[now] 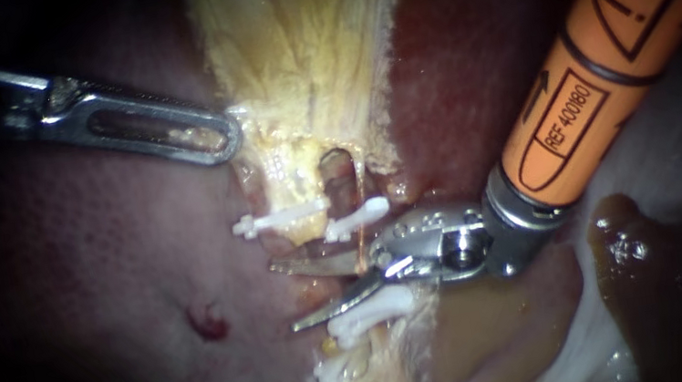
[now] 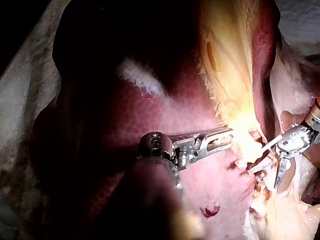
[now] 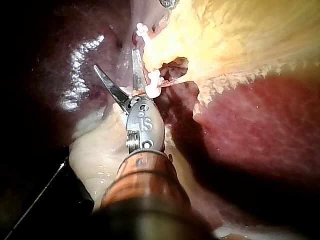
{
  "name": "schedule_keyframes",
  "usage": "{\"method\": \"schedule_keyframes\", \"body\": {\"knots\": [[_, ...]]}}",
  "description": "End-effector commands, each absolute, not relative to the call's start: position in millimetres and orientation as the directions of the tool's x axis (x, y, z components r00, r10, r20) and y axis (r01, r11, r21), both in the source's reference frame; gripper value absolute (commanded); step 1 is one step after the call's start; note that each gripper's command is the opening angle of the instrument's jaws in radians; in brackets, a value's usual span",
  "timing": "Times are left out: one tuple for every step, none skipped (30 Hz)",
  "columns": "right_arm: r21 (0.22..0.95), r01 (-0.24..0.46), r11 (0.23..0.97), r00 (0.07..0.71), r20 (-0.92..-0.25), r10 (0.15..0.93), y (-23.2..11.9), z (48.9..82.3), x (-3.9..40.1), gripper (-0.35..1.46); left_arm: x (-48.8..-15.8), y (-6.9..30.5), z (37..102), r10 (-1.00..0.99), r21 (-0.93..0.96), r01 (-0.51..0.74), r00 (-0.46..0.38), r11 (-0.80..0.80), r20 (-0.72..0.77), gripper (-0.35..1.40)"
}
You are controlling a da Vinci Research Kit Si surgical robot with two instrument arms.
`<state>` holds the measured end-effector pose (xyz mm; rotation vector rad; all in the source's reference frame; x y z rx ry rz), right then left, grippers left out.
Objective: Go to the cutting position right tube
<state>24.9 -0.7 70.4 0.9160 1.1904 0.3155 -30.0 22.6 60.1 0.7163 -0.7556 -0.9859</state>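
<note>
- White upper clip (image 1: 359,216) and lower clip (image 1: 370,311) bracket a bare stretch of the thin right tube (image 1: 361,245).
- The right instrument (image 1: 283,297) has its hand spread, blades either side of that stretch, tube near the pivot.
- I'd square up midway, tips clear of both clips.

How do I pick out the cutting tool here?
Find the yellow band of tissue running down the middle, then the white clips across its lower part. The right instrument reaches there on an orange shaft, blades open; the left instrument is all grey metal.
</note>
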Motion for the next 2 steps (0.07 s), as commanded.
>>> {"method": "schedule_keyframes", "body": {"knots": [[0.75, 0.241, 0.616, 0.38, -0.657, 0.652, -0.8, 70.4, 24.9, 1.37, -30.0, 22.6, 60.1, -0.908, 0.808, 0.454, 0.352, 0.376, 0.225, -0.35], [0.75, 0.241, 0.616, 0.38, -0.657, 0.652, -0.8, 70.4, 24.9, 1.37, -30.0, 22.6, 60.1, -0.908, 0.808, 0.454, 0.352, 0.376, 0.225, -0.35]]}}
